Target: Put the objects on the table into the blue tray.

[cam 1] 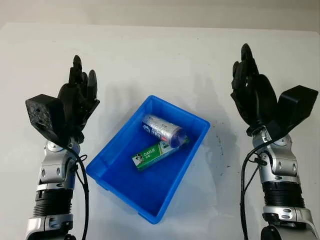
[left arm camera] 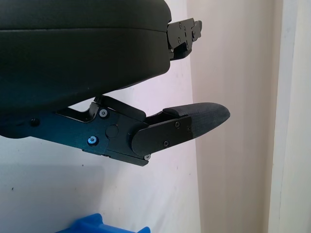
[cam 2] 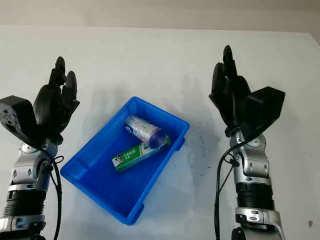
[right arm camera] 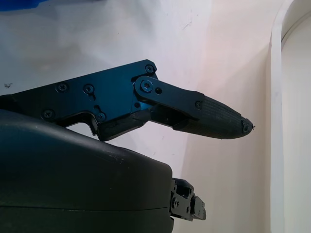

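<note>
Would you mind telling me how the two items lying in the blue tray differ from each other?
The roll is a silvery-purple cylinder; the box is flat, green and white. The roll lies farther from the robot, the box nearer, one end under the roll. Both lie on their sides in the blue tray.

The blue plastic tray (cam 1: 112, 165) looks smooth and a bit shiny. Inside it, the silver can-shaped roll (cam 1: 162, 129) has a shiny, foil-like skin, and the green and white box (cam 1: 152, 154) looks like smooth printed card. The white table (cam 1: 160, 55) is matt and plain, with a few small dark marks. The black left hand (cam 1: 80, 97) and black right hand (cam 1: 252, 95) look like matt hard plastic. The fingertips (left arm camera: 204, 114) have a rough, dotted skin. The wrists below are shiny silver metal.
</note>
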